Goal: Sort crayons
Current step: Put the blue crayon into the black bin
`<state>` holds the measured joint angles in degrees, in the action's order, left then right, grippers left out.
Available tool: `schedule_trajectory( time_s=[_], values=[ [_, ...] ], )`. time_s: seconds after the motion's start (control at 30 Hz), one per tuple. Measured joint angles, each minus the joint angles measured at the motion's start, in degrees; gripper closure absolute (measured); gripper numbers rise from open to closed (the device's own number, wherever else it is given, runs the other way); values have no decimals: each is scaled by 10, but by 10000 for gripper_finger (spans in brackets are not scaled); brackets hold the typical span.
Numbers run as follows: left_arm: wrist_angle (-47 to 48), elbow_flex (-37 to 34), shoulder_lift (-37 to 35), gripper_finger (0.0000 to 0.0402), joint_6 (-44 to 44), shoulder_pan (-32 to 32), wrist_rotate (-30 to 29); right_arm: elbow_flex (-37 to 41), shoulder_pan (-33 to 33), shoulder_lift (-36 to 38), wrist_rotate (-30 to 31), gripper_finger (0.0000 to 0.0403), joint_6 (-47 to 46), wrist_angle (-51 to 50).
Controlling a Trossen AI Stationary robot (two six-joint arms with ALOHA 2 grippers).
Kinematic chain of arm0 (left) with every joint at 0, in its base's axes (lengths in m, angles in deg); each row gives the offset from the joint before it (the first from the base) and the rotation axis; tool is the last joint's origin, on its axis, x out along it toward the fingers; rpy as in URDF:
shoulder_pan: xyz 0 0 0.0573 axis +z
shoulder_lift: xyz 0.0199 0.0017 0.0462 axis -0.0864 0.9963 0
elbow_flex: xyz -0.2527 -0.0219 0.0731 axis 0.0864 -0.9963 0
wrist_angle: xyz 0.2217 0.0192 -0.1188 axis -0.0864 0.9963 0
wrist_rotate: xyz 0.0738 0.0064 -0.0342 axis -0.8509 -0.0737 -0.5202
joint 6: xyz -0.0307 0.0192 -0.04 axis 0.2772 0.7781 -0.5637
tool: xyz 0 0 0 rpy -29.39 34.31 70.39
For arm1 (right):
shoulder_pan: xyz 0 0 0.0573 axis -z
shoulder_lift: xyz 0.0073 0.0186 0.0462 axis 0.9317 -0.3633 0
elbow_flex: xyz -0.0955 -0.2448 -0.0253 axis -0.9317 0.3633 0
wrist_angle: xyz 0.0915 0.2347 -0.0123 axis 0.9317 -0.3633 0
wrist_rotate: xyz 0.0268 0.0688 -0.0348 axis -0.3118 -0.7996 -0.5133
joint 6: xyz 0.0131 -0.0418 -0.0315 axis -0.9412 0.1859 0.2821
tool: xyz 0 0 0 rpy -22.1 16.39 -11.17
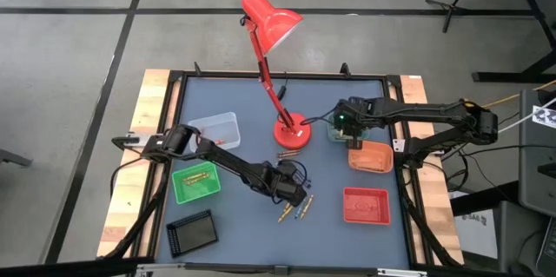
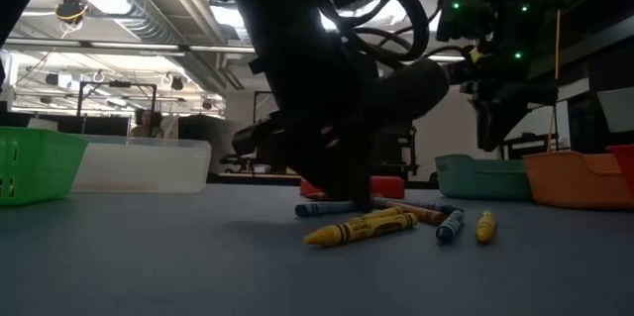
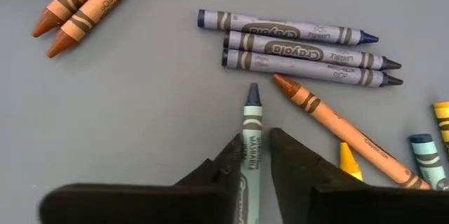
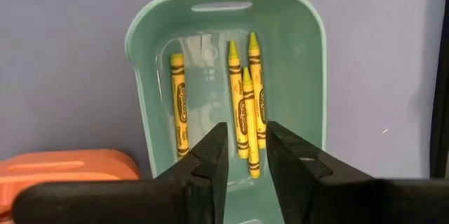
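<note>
The left gripper [image 3: 251, 155] is pinching a blue-green crayon [image 3: 250, 133] near the table's [image 1: 234, 234] middle. The right gripper [image 4: 245, 147] is hovering, fingers parted and empty, over the teal tray [image 4: 140, 34] holding yellow crayons [image 4: 242, 108]

"Crayola" is printed on the blue-purple crayons' [image 3: 305, 50] paper wrappers.

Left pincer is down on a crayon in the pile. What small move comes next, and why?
Probably finish closing, then lift straight up. In the left wrist view the left pincer straddles a teal crayon lying on the table, its fingers close beside it. Three purple crayons lie just beyond its tip.
</note>
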<state>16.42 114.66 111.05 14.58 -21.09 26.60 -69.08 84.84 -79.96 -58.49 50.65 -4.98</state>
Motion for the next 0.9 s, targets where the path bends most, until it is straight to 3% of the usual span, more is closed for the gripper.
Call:
schedule_trajectory(
  time_s=[0.2,0.47,0.9],
  values=[
    [9,0,-4,395,2,5,8,0,0,0,0,309,16,3],
    [26,-2,-21,397,15,12,24,0,0,0,0,309,17,4],
    [48,-2,-114,398,158,11,153,0,0,0,-39,309,19,8]
  ],
)
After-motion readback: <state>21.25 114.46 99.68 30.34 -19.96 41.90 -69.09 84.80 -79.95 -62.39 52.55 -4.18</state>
